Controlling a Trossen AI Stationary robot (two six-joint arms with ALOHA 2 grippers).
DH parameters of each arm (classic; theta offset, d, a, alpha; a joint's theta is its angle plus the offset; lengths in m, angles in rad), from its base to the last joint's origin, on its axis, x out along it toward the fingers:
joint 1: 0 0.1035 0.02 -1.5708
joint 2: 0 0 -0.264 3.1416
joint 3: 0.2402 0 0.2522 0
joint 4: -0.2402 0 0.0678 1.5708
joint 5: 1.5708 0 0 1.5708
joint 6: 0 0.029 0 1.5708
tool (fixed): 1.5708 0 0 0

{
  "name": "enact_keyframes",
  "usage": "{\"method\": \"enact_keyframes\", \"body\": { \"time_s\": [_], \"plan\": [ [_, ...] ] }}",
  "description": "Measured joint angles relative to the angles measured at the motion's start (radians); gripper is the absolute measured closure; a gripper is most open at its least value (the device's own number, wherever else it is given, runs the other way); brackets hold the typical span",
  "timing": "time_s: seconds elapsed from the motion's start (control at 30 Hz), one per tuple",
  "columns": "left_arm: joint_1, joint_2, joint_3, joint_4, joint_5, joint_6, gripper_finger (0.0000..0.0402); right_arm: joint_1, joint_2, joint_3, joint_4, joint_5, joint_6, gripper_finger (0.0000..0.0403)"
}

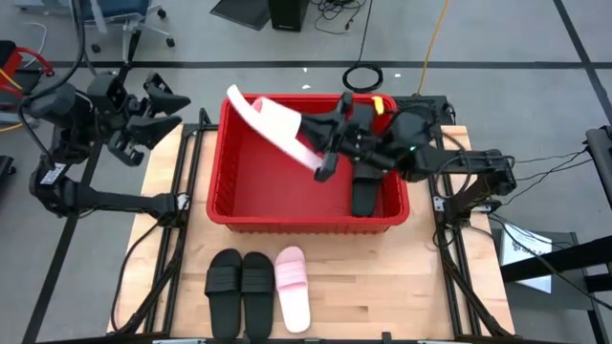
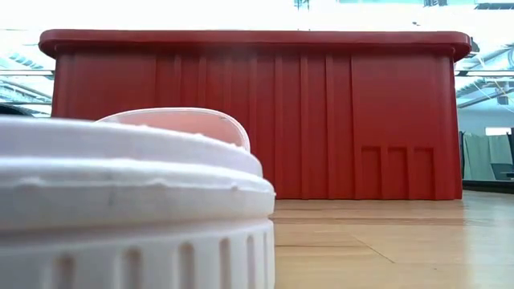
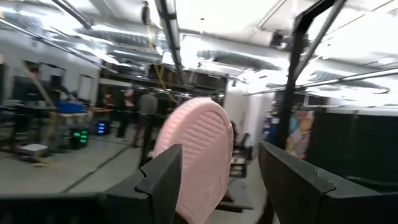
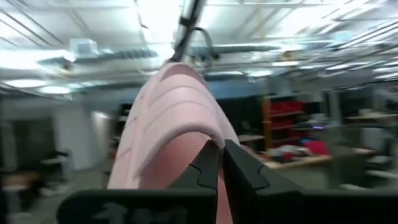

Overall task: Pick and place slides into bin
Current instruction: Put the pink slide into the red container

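While the counter (image 1: pixel 382 277) carries the whole setup, the bin (image 1: pixel 287 225) sits at its centre and is the largest item on it. One black slide (image 1: pixel 366 194) already lies inside, against the wall nearest the right arm.

Three slides wait on the counter in front of the bin, side by side: two black slides (image 1: pixel 241 283) and a pink slide (image 1: pixel 292 287) just beside them.

The right hand (image 1: pixel 323 164) is fully closed, pinching the strap of a second pink slide (image 1: pixel 273 124). That slide is tilted above the bin, its far end reaching out over the rear rim. The left hand (image 1: pixel 158 117) is off the counter's left edge, well apart from the bin, with its fingers partly open and nothing between them.

Risk assessment:
- Release position: part of the held slide overhangs the rear rim. Opening the hand here could let it tip outward and fall behind the bin.
- Grip: the hold is a thin pinch on a flexible strap. A fast wrist motion may swing the sole and pull the strap free.
- Clearance: lowering without first moving inward may catch the sole on the rim.
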Motion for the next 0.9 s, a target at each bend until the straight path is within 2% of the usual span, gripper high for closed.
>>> {"method": "enact_keyframes", "body": {
  "time_s": [0.33, 0.57, 0.9],
  "plan": [
    [0.147, 0.003, 0.0, -0.016, 0.001, 0.005, 0.0188, 0.001, -0.001, 0.211, -0.275, 0.245, -0.161, 0.0401],
    [0.215, 0.003, 0.0, -0.015, 0.004, -0.002, 0.0188, 0.0, -0.001, 0.221, -0.363, 0.448, -0.223, 0.0401],
    [0.272, 0.003, 0.0, -0.013, 0.099, -0.029, 0.0188, -0.005, 0.007, 0.222, -0.601, 0.745, -0.228, 0.0401]
  ]
}}
